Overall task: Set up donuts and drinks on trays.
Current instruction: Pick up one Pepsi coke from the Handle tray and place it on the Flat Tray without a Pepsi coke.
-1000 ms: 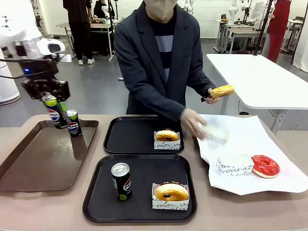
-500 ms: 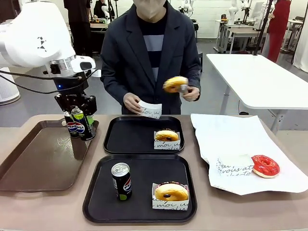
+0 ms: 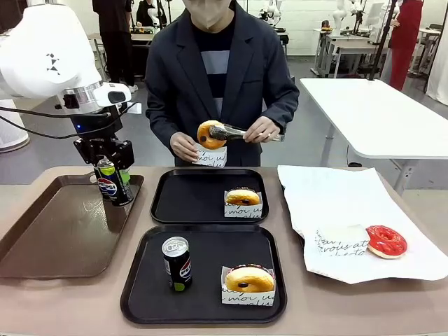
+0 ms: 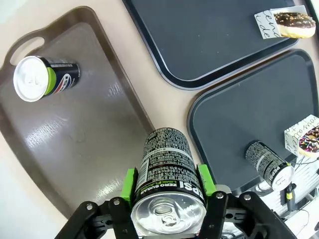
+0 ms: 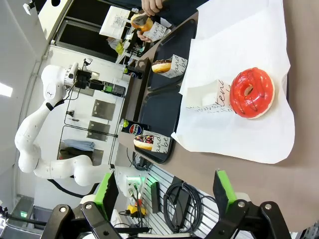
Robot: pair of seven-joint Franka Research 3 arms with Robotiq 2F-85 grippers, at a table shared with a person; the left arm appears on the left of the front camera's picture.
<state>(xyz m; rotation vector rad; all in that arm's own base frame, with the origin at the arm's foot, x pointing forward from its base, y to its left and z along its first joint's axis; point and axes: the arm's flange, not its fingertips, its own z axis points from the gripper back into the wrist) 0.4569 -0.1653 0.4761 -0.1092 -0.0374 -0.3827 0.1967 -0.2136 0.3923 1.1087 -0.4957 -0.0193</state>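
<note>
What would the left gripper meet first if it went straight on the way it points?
Probably the right rim of the long brown plastic tray, or bare table beside it; its slim black soda can would touch first.

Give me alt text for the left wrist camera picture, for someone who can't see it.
The left end effector grips a black soda can over the edge of a brown tray, on which a second can stands. Beside it, one black tray holds a chocolate donut, the other tray a third can and a sprinkled donut.
</note>
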